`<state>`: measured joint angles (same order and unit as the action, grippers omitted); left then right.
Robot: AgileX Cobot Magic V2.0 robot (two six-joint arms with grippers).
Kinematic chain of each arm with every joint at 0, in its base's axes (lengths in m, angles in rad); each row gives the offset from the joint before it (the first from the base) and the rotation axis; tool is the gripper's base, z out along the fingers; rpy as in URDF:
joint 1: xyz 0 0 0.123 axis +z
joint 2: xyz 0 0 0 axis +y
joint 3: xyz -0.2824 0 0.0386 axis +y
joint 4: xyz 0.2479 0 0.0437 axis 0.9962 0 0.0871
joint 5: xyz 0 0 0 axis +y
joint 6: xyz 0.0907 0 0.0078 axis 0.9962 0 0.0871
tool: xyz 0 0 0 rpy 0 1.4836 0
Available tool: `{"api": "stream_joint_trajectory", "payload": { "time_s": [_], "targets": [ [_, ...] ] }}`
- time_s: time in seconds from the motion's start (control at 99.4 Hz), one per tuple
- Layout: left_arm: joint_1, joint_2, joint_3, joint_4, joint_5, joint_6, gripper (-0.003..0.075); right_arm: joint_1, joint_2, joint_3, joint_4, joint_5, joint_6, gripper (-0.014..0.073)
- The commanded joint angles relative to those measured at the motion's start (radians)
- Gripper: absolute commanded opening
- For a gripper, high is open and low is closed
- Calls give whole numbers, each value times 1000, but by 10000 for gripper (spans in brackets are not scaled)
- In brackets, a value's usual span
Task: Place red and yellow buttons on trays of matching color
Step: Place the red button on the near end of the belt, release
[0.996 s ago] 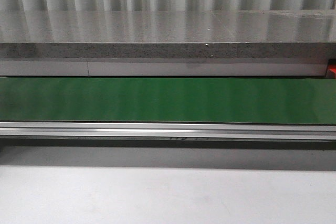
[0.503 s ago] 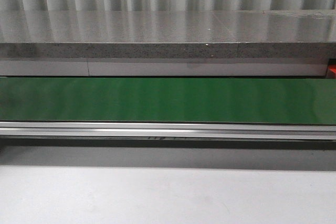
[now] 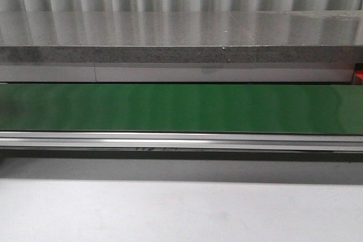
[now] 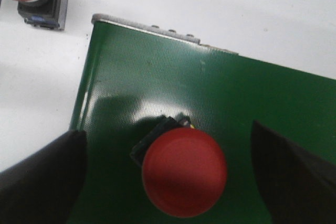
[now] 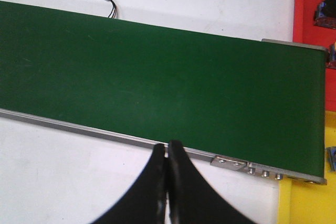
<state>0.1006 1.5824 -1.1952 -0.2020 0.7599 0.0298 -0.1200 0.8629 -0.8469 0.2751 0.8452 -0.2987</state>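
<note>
Red button (image 4: 185,171) sits on the green belt (image 4: 157,82) between my left gripper (image 4: 173,182) fingers, cap facing the wrist camera, its dark body tipped away from the fingers toward the belt's end. Those jaws stand wide, holding nothing. My right gripper (image 5: 167,182) is pressed closed, empty, just off the belt edge.
</note>
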Motion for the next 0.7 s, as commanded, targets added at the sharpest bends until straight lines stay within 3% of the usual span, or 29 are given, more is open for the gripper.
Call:
{"api": "stream_joint_trajectory", "payload": {
  "time_s": [0.0, 0.221, 0.694],
  "targets": [
    [-9, -66, -66, -22, -26, 8, 608, 4, -12, -27, 13, -46, -6, -124],
    [33, -93, -145, -22, -30, 8, 608, 4, -12, -27, 13, -46, -6, -124],
    [272, 18, -133, 75, -18, 8, 608, 4, -12, -27, 13, -46, -6, -124]
  ]
}}
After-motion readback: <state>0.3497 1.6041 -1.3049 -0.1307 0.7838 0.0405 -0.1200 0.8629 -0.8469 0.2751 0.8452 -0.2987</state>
